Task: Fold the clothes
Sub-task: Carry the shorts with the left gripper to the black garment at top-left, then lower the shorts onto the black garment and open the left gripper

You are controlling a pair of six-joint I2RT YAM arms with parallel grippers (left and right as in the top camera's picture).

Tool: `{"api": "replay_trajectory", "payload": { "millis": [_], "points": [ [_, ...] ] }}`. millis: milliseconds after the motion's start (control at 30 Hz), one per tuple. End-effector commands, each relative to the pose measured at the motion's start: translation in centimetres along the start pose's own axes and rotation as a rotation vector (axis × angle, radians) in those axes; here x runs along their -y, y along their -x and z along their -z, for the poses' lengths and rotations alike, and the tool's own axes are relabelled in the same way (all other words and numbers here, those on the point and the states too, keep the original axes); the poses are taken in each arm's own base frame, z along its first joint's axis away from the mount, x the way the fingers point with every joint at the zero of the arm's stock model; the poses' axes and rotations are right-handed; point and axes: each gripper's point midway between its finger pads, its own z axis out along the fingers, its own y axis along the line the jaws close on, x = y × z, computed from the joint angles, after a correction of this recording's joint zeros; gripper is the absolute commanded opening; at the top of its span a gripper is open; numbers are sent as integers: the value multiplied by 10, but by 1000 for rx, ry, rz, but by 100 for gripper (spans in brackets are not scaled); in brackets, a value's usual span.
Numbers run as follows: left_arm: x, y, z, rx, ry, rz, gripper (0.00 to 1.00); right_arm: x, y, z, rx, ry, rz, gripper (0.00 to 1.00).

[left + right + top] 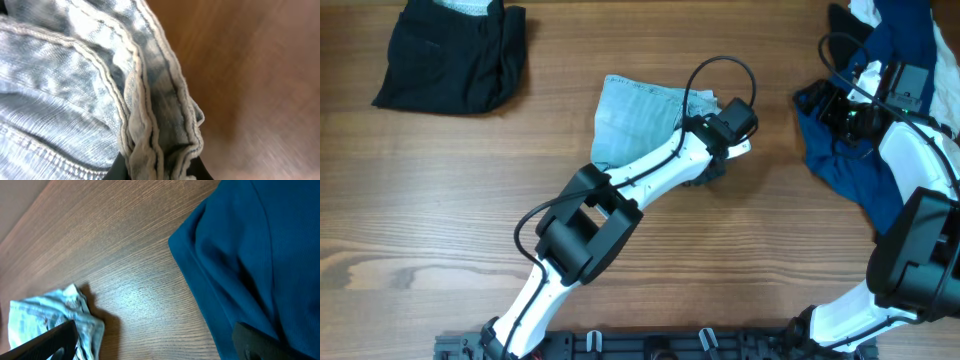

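The left claw (157,172) is clamped on the pale denim shorts (75,90). In the left wrist view a bunched, stitched hem fills the gap between its two black fingers (116,170), and the cloth fans up from there toward 11 o'clock. From overhead this claw (708,174) sits at the 4 o'clock corner of the shorts (635,115), with the white arm crossing their lower edge. The shorts lie crumpled near the middle of the wooden table (420,200), a little toward 12 o'clock.

The right claw (150,340) has its fingers spread wide with nothing pinched between them. One finger (47,342) shows at the 7 o'clock corner of the right wrist view and the other at 5 o'clock, over the navy shirt (260,255). Bare wood lies between them, and the shorts (50,315) show beyond the finger at 7 o'clock. From overhead, the right claw (820,100) hangs at the 9 o'clock edge of the navy shirt (840,165), which is heaped at the table's 2 to 3 o'clock side. A white piece (865,10) pokes out at the top of that heap.

A folded black garment (450,55) lies at 10 o'clock on the table, well apart from the shorts.
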Motion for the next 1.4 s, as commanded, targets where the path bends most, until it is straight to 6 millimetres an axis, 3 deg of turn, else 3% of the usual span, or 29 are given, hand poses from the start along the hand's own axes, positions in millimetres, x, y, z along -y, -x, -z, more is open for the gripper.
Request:
{"api": "replay_trajectory", "payload": {
  "millis": [0,100,233,367,400,433,567,633,700,800,867,900,1067,1133,1367],
  "points": [
    [-32,-45,-50,-159,199,149,4,-2,9,4,20,-6,35,100],
    [-72,-43,-29,-121,242,236,4,-3,9,4,22,-5,34,100],
    [-156,-54,25,-28,325,429,4,-3,10,4,24,-4,35,100],
    [-242,-92,92,64,437,621,4,-9,8,2,17,13,40,99],
    [-285,-122,131,125,510,769,4,-14,6,0,11,17,47,100],
    [-300,-135,147,150,540,832,4,-16,5,0,9,19,51,99],
    [-340,-184,203,233,639,1033,4,-21,3,-2,6,26,43,99],
    [-362,-227,260,317,731,1189,4,-26,4,-2,7,48,42,99],
    [-370,-252,297,376,792,1282,4,-26,4,-2,7,48,43,99],
    [-377,-289,329,410,895,1411,4,-25,2,-2,-1,45,39,99],
    [-381,-311,334,404,945,1488,4,-25,1,-2,-6,44,36,99],
    [-385,-332,331,387,982,1565,4,-24,-1,-2,-14,41,33,99],
    [-397,-375,288,322,999,1744,4,-24,-7,-3,-33,38,30,99],
    [-399,-379,256,258,976,1749,4,-24,-8,-3,-39,36,28,99],
    [-399,-379,188,196,891,1817,4,-22,-13,-3,-57,26,23,99]
  ]
}}
